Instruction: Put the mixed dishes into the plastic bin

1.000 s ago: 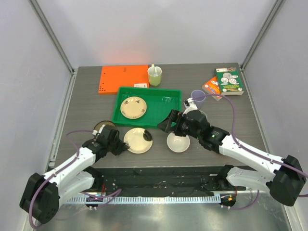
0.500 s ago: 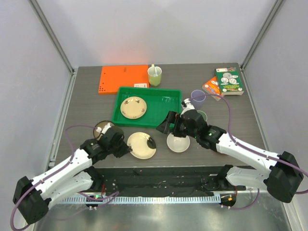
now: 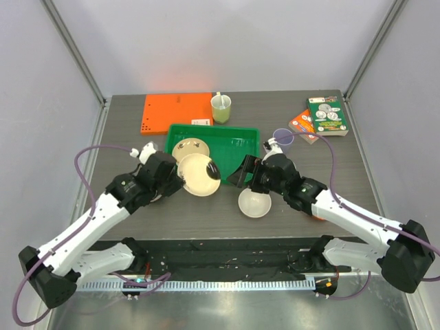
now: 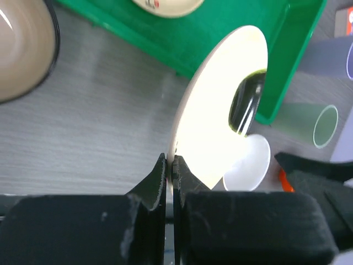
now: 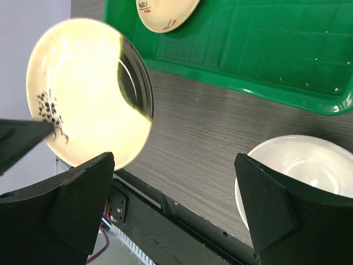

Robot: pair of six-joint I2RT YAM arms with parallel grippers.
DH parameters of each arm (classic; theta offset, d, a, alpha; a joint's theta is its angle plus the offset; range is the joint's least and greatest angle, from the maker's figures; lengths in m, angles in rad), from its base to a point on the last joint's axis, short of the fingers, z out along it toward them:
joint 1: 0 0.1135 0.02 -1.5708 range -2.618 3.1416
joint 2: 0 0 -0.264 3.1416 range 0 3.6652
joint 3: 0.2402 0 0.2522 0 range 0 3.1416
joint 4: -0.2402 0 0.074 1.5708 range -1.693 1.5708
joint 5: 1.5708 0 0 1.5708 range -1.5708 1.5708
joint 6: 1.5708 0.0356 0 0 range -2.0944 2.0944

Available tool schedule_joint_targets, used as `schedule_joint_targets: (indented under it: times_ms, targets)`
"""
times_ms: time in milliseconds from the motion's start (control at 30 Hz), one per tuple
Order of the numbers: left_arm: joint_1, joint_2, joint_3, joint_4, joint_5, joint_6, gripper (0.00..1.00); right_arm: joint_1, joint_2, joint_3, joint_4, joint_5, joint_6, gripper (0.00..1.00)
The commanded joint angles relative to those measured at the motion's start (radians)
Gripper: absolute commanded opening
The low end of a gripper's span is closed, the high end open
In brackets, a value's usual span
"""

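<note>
My left gripper (image 3: 180,180) (image 4: 170,163) is shut on the rim of a cream plate (image 3: 199,175) (image 4: 220,127) (image 5: 88,88). It holds the plate tilted in the air at the near edge of the green bin (image 3: 227,141) (image 4: 220,33) (image 5: 248,49). A second cream plate (image 3: 190,146) (image 5: 165,11) lies in the bin's left part. My right gripper (image 3: 239,175) (image 5: 174,160) is open and empty above the table, beside the white bowl (image 3: 255,203) (image 5: 300,171). The brown bowl (image 4: 22,44) sits left of the bin. The lavender cup (image 3: 282,137) and the sage-green cup (image 4: 309,124) stand right of it. The orange-red bowl is mostly hidden under my right arm.
A flat orange board (image 3: 177,112) lies behind the bin at the left. A yellow-green cup with a spoon (image 3: 221,108) stands behind the bin. A green box (image 3: 326,115) and an orange packet (image 3: 302,124) lie at the back right.
My left gripper has lifted the cream plate off the table's front and carried it back toward the bin, now tilted. My right gripper has stayed in place.
</note>
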State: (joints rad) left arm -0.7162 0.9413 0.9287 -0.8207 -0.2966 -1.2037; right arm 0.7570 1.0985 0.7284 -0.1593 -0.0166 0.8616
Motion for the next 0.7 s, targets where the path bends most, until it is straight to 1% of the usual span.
schedule_joint_targets:
  times_ms: [0,67,100,133,200,233,267,333,367,433,467,533,567,667]
  targets:
    - [0.084,0.108,0.12,0.008,-0.105,0.116,0.0,-0.007,-0.048,0.008,0.014,0.012,-0.016,0.96]
    - [0.142,0.163,0.15,0.04,-0.078,0.13,0.0,-0.016,-0.058,0.002,0.01,0.012,-0.015,0.97]
    - [0.171,0.18,0.154,0.11,-0.056,0.144,0.0,-0.019,-0.06,0.002,0.009,0.012,-0.012,0.96]
    - [0.231,0.2,0.162,0.141,-0.043,0.167,0.0,-0.022,-0.066,0.002,0.003,0.01,-0.013,0.96]
    - [0.285,0.295,0.217,0.175,-0.013,0.191,0.0,-0.036,-0.083,0.006,-0.008,0.009,-0.019,0.97]
    - [0.326,0.336,0.279,0.17,-0.004,0.222,0.0,-0.042,-0.088,0.009,-0.022,0.007,-0.025,0.97]
    - [0.348,0.423,0.313,0.167,0.014,0.24,0.0,-0.047,-0.092,0.015,-0.029,0.007,-0.03,0.97]
    - [0.382,0.499,0.407,0.153,0.059,0.283,0.0,-0.064,-0.104,0.022,-0.054,0.007,-0.045,0.97]
    - [0.385,0.563,0.432,0.152,0.069,0.292,0.0,-0.07,-0.109,0.023,-0.062,0.006,-0.05,0.97]
    - [0.389,0.617,0.491,0.153,0.086,0.314,0.0,-0.087,-0.124,0.02,-0.074,0.004,-0.053,0.97]
    - [0.391,0.658,0.507,0.15,0.091,0.317,0.0,-0.09,-0.129,0.017,-0.074,0.004,-0.053,0.97]
    - [0.391,0.694,0.53,0.15,0.103,0.32,0.0,-0.097,-0.137,0.014,-0.077,0.003,-0.052,0.97]
    - [0.391,0.723,0.533,0.152,0.106,0.319,0.0,-0.1,-0.14,0.013,-0.08,0.0,-0.05,0.97]
    - [0.389,0.74,0.507,0.161,0.103,0.313,0.0,-0.108,-0.147,0.012,-0.088,-0.003,-0.05,0.97]
